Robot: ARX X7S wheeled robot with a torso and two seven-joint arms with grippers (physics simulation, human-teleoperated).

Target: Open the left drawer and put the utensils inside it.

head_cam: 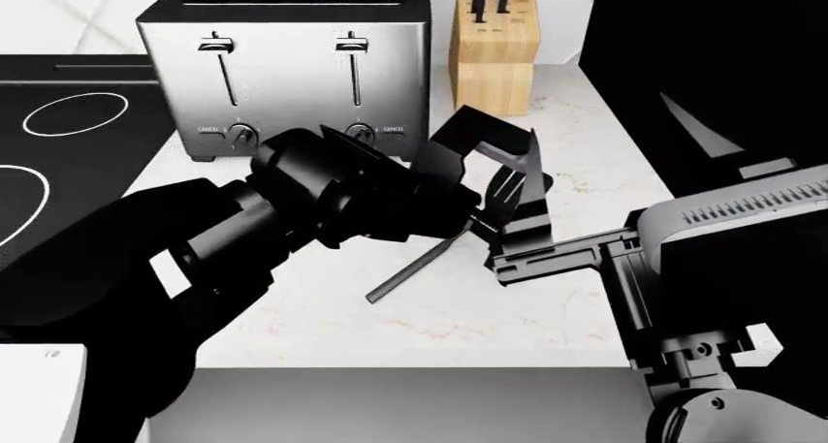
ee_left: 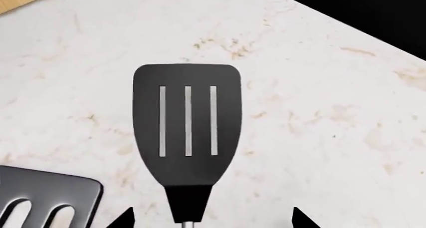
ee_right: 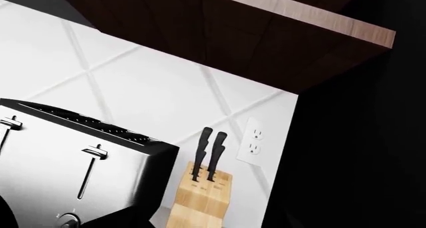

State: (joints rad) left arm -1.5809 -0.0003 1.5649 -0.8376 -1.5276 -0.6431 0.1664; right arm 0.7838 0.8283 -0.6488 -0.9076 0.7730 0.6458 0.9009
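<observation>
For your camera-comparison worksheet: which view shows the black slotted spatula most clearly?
The left wrist view: the black slotted spatula lies on the marble counter, its head and three slots unobstructed. The head view shows a thin handle below the left arm and only part of the black slotted head beside the left gripper; the right wrist view shows none of it.

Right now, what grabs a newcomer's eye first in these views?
The black spatula fills the left wrist view, flat on the marble counter, with the left gripper over it. Behind stand a steel toaster and a wooden knife block.
</observation>
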